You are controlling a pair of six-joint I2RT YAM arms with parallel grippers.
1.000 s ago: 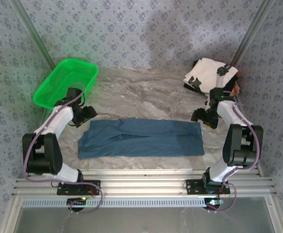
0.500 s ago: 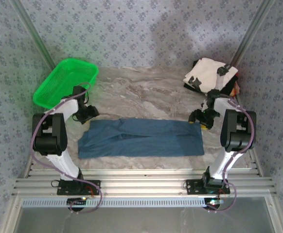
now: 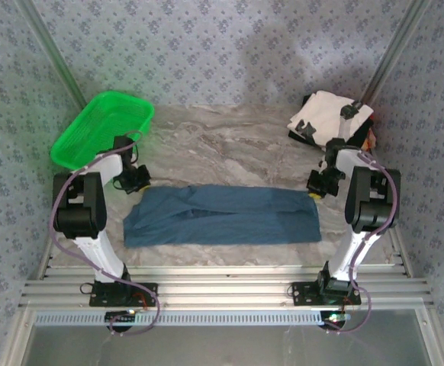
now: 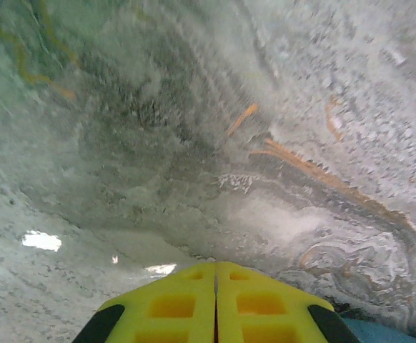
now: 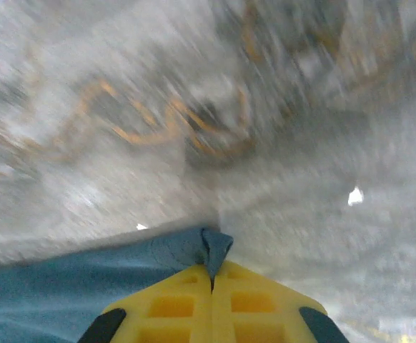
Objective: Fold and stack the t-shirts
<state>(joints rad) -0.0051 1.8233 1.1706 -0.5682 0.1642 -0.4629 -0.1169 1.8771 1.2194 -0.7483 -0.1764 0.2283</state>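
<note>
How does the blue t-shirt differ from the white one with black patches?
The blue t-shirt is plain; the white t-shirt carries black patches. The blue one lies as a long strip across the middle; the white one sits folded small at the far right. The right gripper pinches the blue one's corner; nothing touches the white one. Both are cloth.

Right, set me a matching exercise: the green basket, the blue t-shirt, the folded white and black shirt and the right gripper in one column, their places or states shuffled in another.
1. green basket
2. blue t-shirt
3. folded white and black shirt
4. right gripper

A. far right corner of the table
B. shut on a corner of blue cloth
C. far left corner of the table
D. spread flat across the near middle

Pairs: 1-C, 2-D, 3-A, 4-B
</note>
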